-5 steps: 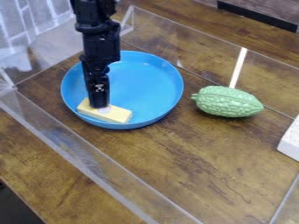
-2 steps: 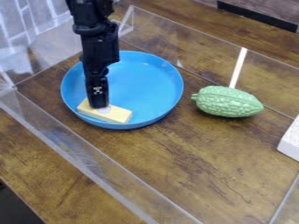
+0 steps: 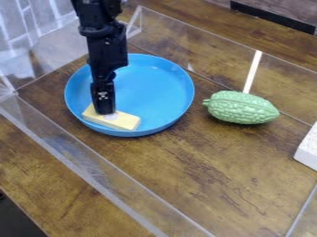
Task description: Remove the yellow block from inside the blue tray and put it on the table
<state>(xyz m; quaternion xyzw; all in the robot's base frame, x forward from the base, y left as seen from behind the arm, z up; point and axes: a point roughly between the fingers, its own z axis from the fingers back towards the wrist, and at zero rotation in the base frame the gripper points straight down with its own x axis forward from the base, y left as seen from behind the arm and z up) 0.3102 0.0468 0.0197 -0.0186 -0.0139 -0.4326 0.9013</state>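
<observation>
At the left of the view the blue tray (image 3: 168, 100) sits on the dark worktop (image 3: 186, 176), and the arm comes straight down into its left half. The hand (image 3: 103, 100) points downward with its jaws showing as one narrow dark shape right at the block. The yellow block (image 3: 111, 118) lies flat on the tray floor at the near-left side, close against the rim, directly beneath and slightly toward the camera from the fingertips. Whether the tips already touch its top face cannot be told from this angle. The block's long axis runs from upper left to lower right in the picture, so a grasp would most likely need the jaws to straddle its short width, across that line; the roll of the hand relative to the block is hard to read here. Farther right, well apart from the tray, a bumpy green gourd (image 3: 243, 107) rests on the worktop.
</observation>
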